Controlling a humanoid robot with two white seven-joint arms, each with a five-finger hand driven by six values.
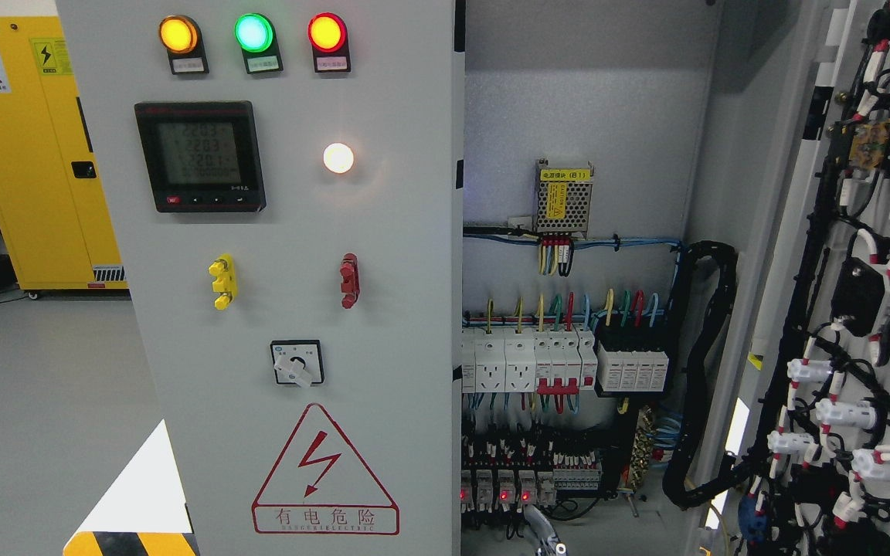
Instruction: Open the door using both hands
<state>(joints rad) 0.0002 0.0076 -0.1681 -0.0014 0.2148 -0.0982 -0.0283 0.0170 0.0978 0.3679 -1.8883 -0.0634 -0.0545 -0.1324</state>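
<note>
Door status: the right door [862,309] stands swung wide, its wired inner face turned toward me along the right side of the view. The left door [298,463] sits flat and closed, facing me square, carrying the meter [200,157], three lamps across the top and the switch [297,363]. Between the two, the cabinet interior [568,100] is exposed, with breakers [561,363] in a row at mid height.

Hands: only the tip of my right one is in view, so I cannot tell whether the fingers are wide, narrow or holding anything. A small grey glinting piece [549,544] shows at the bottom edge below the breakers. It is that tip.

Key relation: the left door's free edge runs vertically, just right of the lamps and down past the warning triangle, about mid-picture. It borders the open interior directly, with the hinge side presumably at the far left, toward the yellow cabinet [28,193]. I see no clear handle on that face, so the free edge looks like the place to take hold.

Judgement: half the task appears done, and the left door is what remains. My left arm would enter from the lower left, directly under that door, but my right hand is the nearer one. The reach would go up and slightly left, to a vertical edge, and the pull would come toward me and swing left.

Risk: fingers hooked round the edge come close to live wiring just inside.
</note>
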